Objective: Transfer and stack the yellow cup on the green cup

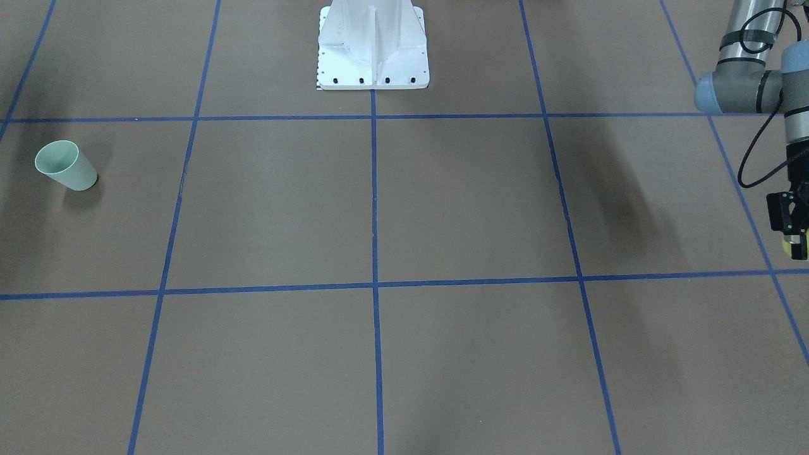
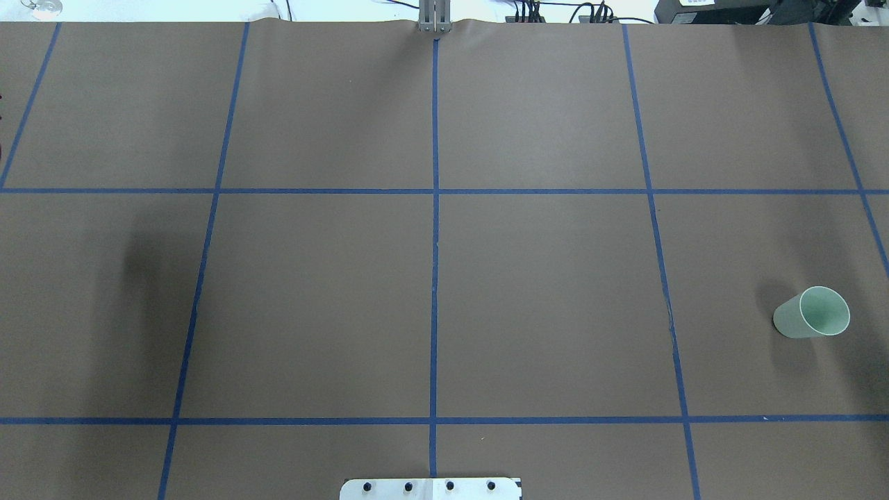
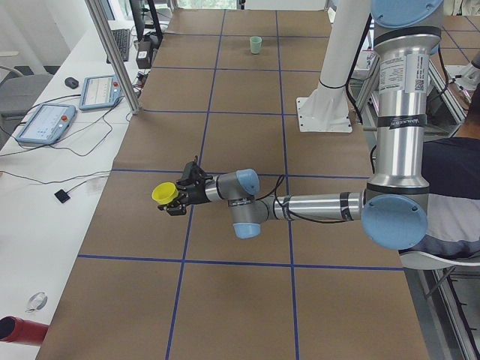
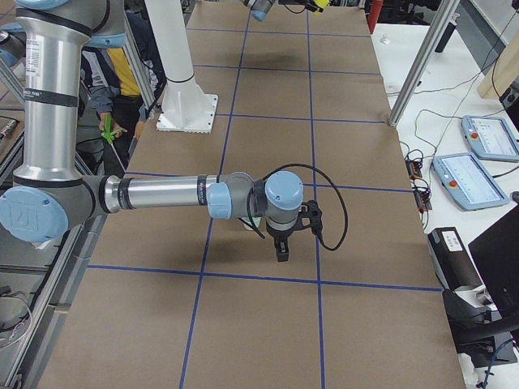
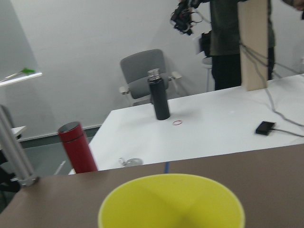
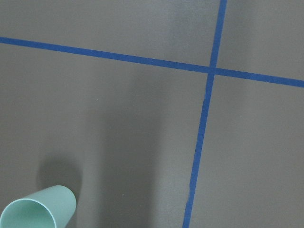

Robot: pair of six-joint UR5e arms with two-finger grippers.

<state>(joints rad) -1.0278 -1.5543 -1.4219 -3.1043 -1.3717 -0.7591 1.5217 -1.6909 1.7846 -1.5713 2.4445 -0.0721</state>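
Note:
The yellow cup is held on its side above the table by my left gripper, which is shut on it. At the right edge of the front view only a sliver of the cup shows at that gripper. Its rim fills the bottom of the left wrist view. The green cup stands upright and alone on the table at my far right; it also shows in the front view and the right wrist view. My right gripper points down over the table; it is open.
The white robot base stands at the table's near middle. Blue tape lines grid the brown table. A red bottle and a black bottle stand on a white side table beyond the far edge. A metal post rises there.

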